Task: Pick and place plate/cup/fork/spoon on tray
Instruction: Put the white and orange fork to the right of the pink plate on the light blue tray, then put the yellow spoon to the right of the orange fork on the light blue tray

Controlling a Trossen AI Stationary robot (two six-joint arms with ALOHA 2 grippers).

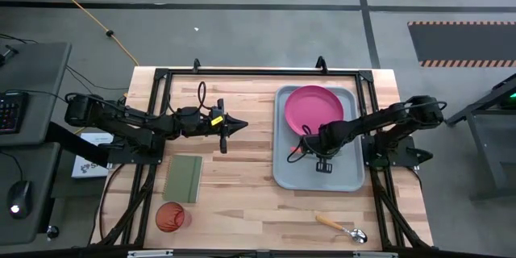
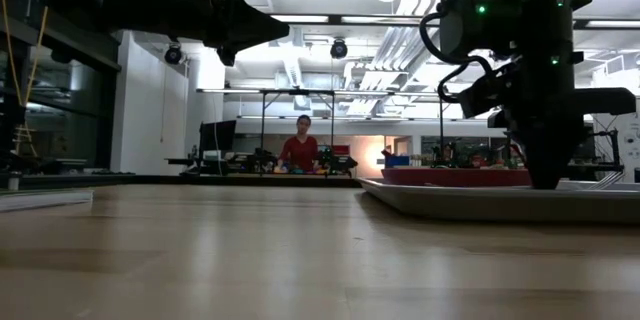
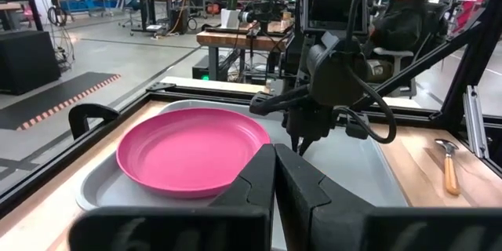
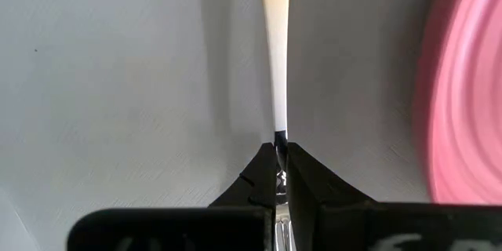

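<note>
Fork (image 4: 276,78) hung over the tray (image 1: 348,179), beside the plate (image 1: 313,106), the right gripper (image 4: 281,174) clamped near its neck; we judged it light, stiff, slippery (thin handle).

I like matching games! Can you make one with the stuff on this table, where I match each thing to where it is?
Things:
1. round pink plastic plate
2. see-through orange-red plastic cup
3. spoon with shiny metal bowl and tan handle
4. slim fork with orange-red handle

Places:
A. on bare wood, near the green notebook
B. pinched in the right hand, over the tray
C. on the blue-grey tray
D. on bare wood, outside the tray

Pairs: 1-C, 2-A, 3-D, 4-B
</note>
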